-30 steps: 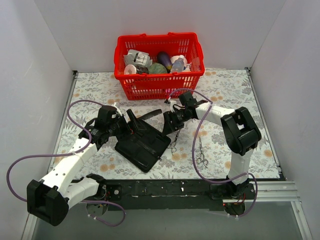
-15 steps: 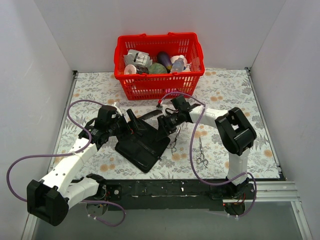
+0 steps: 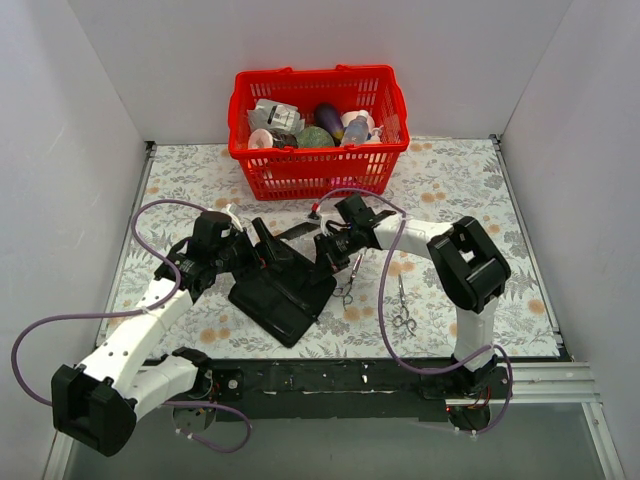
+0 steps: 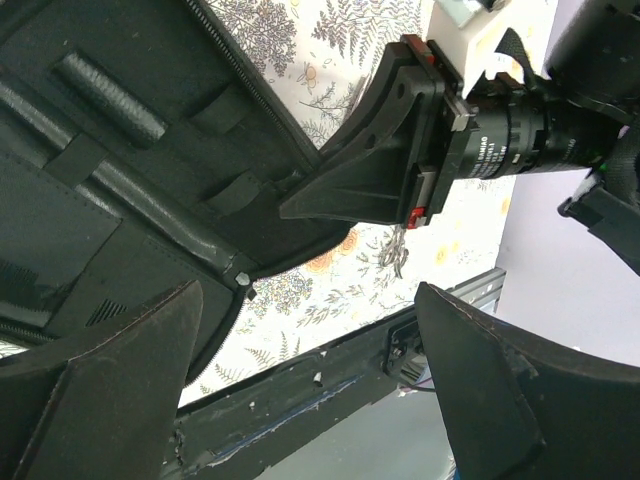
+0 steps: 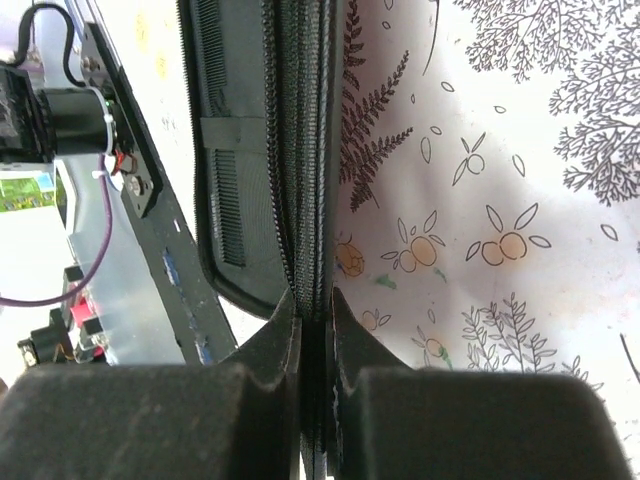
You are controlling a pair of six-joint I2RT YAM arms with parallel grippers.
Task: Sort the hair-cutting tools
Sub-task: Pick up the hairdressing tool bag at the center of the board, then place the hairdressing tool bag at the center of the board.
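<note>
1. the black case (image 3: 282, 298) lies open on the flowered desk (image 3: 450, 180), in front of the arms and between them.
2. the right arm (image 3: 420, 232) reaches in towards the left. the right jaws are pinched on the zippered edge of the black case (image 5: 250, 150). in the right wrist view both fingers (image 5: 250, 405) press that edge from either side.
3. the left arm (image 3: 150, 310) hangs over the far left part of the case. the left jaws are spread wide and hold nothing. in the left wrist view the fingers (image 4: 110, 380) stand well apart above the case lining (image 4: 100, 180).
4. one pair of silver scissors (image 3: 348, 283) lies on the desk just beside the right edge of the case, near the right jaws.
5. a second pair of scissors (image 3: 402, 305) lies further right on the desk, near the right arm's base and apart from the case.
6. a narrow black comb (image 3: 296, 232) lies on the desk just beyond the case, between the two jaws.
7. the red basket (image 3: 300, 175) of bottles and packets stands at the far edge of the desk.
</note>
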